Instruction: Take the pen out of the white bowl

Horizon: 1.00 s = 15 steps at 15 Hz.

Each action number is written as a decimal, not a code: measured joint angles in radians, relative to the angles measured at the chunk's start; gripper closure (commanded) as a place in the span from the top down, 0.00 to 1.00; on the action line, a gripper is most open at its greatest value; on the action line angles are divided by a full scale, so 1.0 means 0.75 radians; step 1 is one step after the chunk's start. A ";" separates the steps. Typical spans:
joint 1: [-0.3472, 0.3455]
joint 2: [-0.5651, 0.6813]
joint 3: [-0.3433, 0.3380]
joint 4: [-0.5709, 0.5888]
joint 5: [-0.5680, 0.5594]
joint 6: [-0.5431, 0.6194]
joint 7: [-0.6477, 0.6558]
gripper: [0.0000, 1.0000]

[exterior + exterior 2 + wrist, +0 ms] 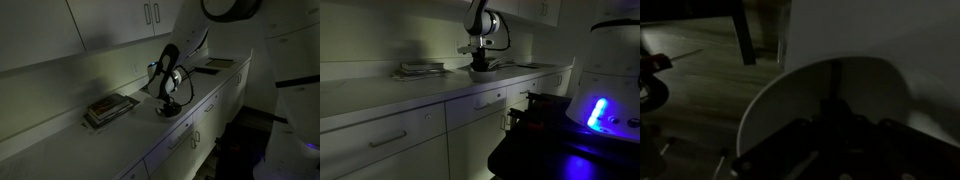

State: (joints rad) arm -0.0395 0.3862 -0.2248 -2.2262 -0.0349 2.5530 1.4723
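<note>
The room is very dark. The white bowl [171, 111] [483, 71] stands on the counter, and in the wrist view it fills the lower middle [765, 110]. A slim dark stick, the pen [835, 78], lies inside the bowl and runs straight towards the gripper. My gripper [168, 97] [480, 57] is directly above the bowl, down at its rim. In the wrist view the gripper [835, 135] is only a black mass over the pen's near end. The fingers cannot be made out, so I cannot tell whether they hold the pen.
A stack of flat books [110, 107] [420, 68] lies on the counter beside the bowl. A flat rectangular tray or book [222, 64] lies farther along the counter. Wall cabinets [110, 25] hang above. A blue-lit machine [600, 110] stands in front of the counter.
</note>
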 measured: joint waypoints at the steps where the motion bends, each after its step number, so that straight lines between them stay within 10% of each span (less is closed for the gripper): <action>1: 0.003 0.000 -0.001 0.000 0.000 0.000 -0.003 0.03; 15: 0.030 -0.312 0.016 -0.053 -0.074 -0.094 -0.107 0.03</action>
State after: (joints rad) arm -0.0172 0.1520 -0.2125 -2.2662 -0.0906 2.4824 1.3922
